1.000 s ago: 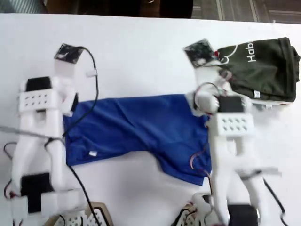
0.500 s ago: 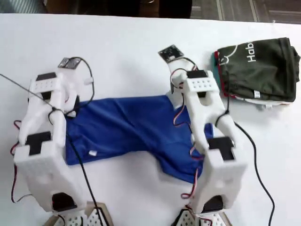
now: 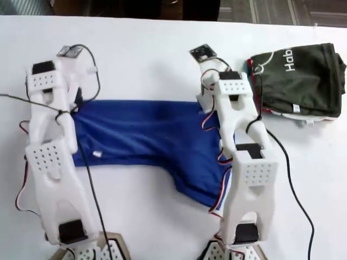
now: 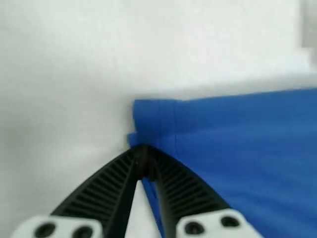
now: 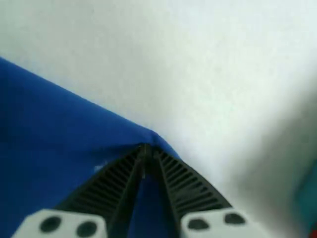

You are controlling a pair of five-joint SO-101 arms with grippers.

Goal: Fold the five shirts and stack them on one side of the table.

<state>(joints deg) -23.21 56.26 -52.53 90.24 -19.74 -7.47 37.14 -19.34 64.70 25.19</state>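
A blue shirt (image 3: 146, 135) lies stretched across the middle of the white table (image 3: 152, 59), one part trailing toward the near right. My left gripper (image 4: 143, 163) is shut on the blue shirt (image 4: 237, 148) at its far left corner. At the far right corner my right gripper (image 5: 145, 154) is shut on the same blue shirt (image 5: 54, 134). In the high view the left gripper (image 3: 76, 105) and the right gripper (image 3: 205, 105) hold the shirt's far edge taut between them. A stack of folded shirts (image 3: 301, 78), dark green on top, sits at the far right.
Both arm bases (image 3: 162, 252) stand at the near edge with loose cables along the arms. The table's far half and near left are bare white surface. The folded stack lies just right of the right arm.
Both arms have stretched away from their bases, pulling the shirt's far edge farther back and flattening the cloth. Each gripper has kept its hold on a corner.
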